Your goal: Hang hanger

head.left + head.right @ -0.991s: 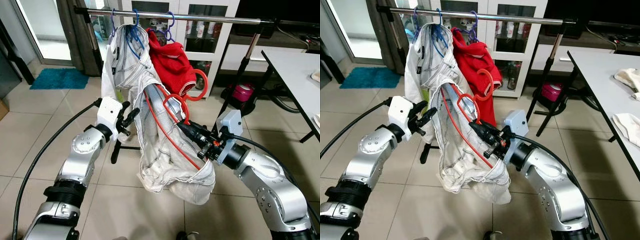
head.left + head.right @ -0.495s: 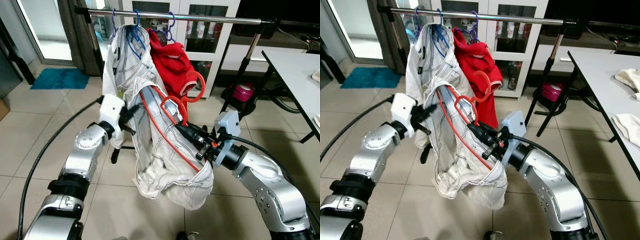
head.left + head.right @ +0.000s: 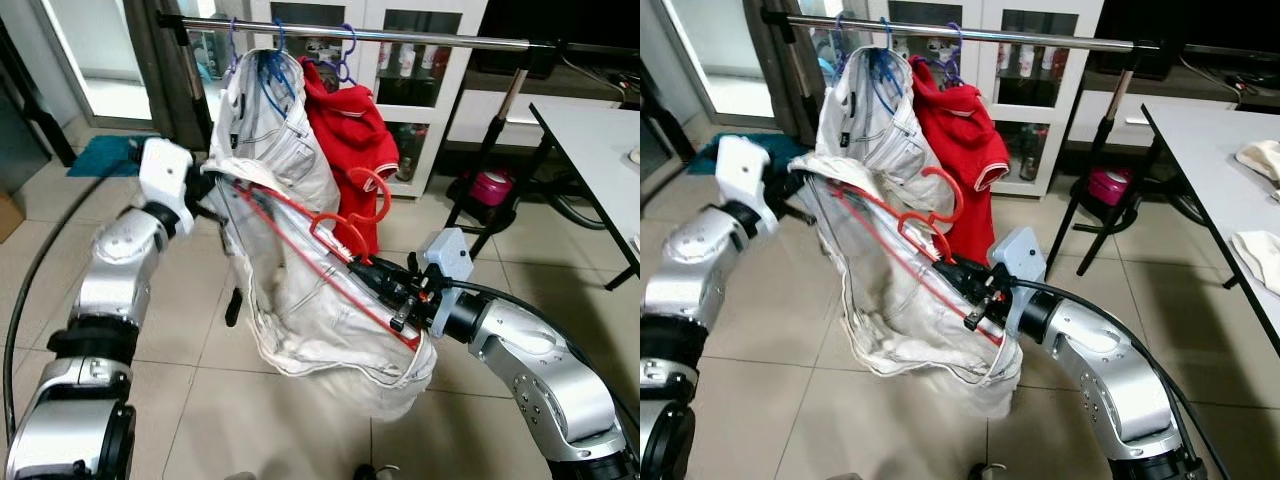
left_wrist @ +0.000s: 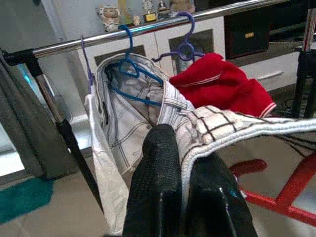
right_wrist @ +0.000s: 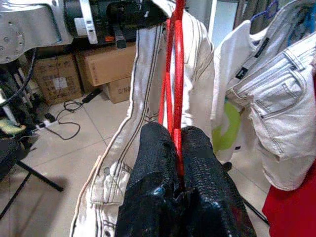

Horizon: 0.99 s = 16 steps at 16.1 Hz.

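On the robot's left, the left gripper [image 4: 185,195] is raised beside the clothes rail's dark upright, its two black fingers [image 4: 155,182] pinched together on the hem of a white denim garment [image 3: 320,300], which they hold stretched out sideways. Through that garment runs the red hanger [image 3: 330,255]: its long bar slants down from the left gripper's side toward the lower right, and its curved hook [image 3: 365,190] rises free in front of the clothes on the rail, below the rail and apart from it. The garment sags in a loose bundle beneath the bar, above the tiled floor [image 3: 200,400].

Behind, a metal clothes rail [image 3: 430,38] runs across the top of the head views. A white pair of jeans [image 3: 270,120] hangs from it on a blue hanger [image 4: 129,81], and just beside that a red shirt [image 3: 345,130] hangs on a purple hanger [image 4: 186,42].

Further right, the right gripper [image 5: 177,163] has its fingers [image 5: 155,163] shut tight on the red hanger's neck, just below the hook, amid the white denim. At the far right stands a white table [image 3: 600,150] with a cloth [image 3: 1260,160] lying on it.
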Tool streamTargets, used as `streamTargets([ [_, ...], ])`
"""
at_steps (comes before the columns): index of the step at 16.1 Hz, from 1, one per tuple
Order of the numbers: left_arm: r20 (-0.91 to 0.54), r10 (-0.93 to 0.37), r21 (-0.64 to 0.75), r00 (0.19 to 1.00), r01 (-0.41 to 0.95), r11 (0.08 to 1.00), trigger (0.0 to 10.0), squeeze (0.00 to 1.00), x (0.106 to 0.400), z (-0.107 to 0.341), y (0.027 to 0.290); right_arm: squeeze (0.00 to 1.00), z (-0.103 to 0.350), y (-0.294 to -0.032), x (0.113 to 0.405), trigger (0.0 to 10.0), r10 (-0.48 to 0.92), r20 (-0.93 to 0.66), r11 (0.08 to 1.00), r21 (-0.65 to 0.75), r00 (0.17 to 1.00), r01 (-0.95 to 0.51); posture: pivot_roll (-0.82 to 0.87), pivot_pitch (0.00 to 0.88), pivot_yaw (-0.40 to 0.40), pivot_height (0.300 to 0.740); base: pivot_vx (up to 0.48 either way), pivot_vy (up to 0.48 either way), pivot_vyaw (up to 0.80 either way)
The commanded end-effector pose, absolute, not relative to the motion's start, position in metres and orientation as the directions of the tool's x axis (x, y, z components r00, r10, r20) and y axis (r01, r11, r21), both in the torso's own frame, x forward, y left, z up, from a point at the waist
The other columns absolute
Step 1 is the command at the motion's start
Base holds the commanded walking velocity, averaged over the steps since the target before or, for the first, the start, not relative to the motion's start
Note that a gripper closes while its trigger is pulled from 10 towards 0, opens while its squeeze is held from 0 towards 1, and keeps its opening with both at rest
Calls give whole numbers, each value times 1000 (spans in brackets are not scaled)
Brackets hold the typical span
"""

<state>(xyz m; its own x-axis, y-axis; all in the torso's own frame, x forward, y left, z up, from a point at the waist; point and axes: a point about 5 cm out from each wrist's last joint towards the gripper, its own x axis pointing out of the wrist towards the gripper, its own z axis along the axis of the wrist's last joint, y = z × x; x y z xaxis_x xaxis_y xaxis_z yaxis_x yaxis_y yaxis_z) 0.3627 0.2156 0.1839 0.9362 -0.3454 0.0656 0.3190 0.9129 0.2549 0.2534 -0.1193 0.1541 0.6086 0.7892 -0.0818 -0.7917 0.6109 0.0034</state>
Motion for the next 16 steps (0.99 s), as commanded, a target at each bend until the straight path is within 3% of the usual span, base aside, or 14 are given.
streamTargets([
  [1,114,-288,273,951,248,929,0,0,369,206,234,0,157,-122,253,0,812,-87,579,-12,577,-815,-79,0,20,740,0,0,0],
  [2,91,-207,314,974,169,934,0,0,378,228,261,0,158,-125,246,0,857,-94,510,5,507,-860,-80,0,21,740,0,0,0],
  [4,54,-142,312,988,118,943,0,0,381,233,278,0,160,-128,241,0,874,-90,481,17,478,-876,-83,0,22,740,0,0,0],
  [6,26,-72,240,997,63,969,0,0,381,230,293,0,163,-131,239,0,871,-80,488,23,485,-872,-93,2,31,740,0,0,0],
  [9,-7,-98,176,995,98,980,0,0,380,223,295,0,164,-136,239,0,845,-75,534,34,530,-845,-94,6,36,740,0,0,0],
  [12,-94,-273,158,957,285,945,0,0,382,195,265,0,162,-141,255,0,720,-24,693,59,693,-718,-89,7,34,740,0,0,0],
  [14,-148,-458,158,877,478,864,0,0,378,163,214,0,161,-145,283,0,468,74,854,218,881,-472,-90,10,39,740,0,0,0],
  [15,-142,-559,154,817,576,803,0,0,369,146,176,0,155,-149,298,0,260,79,889,369,962,-271,-90,11,41,740,0,0,0],
  [16,-98,-560,128,823,569,813,0,0,362,144,166,0,141,-150,299,0,215,-9,950,232,976,-208,-89,16,39,740,0,0,0],
])
